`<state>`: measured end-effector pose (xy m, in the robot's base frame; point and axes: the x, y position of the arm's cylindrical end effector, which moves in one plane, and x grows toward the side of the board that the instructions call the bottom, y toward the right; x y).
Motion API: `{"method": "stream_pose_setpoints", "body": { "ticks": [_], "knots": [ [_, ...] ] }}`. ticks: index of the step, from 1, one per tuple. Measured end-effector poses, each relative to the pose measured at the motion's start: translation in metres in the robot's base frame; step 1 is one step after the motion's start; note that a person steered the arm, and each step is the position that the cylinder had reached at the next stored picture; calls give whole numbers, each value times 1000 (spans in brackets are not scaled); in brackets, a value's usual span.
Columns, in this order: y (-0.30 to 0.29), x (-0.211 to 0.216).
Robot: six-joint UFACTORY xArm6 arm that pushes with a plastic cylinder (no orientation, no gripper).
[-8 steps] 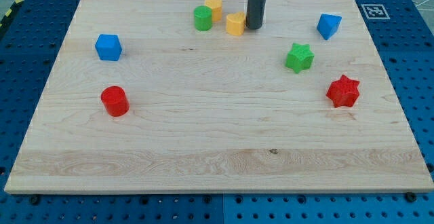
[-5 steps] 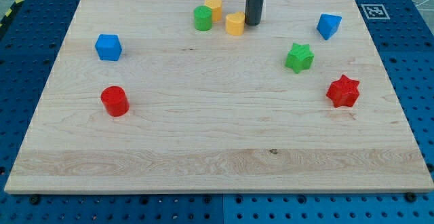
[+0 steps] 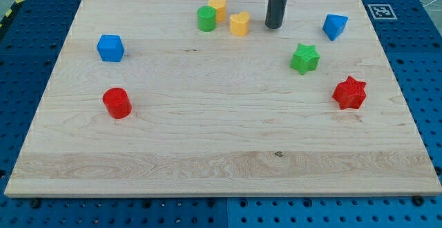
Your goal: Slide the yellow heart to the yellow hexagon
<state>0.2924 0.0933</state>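
tip: my tip right of yellow heart, apart
heart: near yellow hexagon, not touching
jaws: none, bare rod

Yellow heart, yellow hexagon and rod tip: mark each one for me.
yellow heart (image 3: 239, 24), camera view, middle of its body.
yellow hexagon (image 3: 218, 8), camera view, top face.
my tip (image 3: 273, 27), camera view, rod's very end.
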Motion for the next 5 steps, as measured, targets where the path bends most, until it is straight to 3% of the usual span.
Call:
{"method": "stream_pose_setpoints", "body": {
  "ticks": [5],
  "knots": [
    [-16, 16]
  ]
}}
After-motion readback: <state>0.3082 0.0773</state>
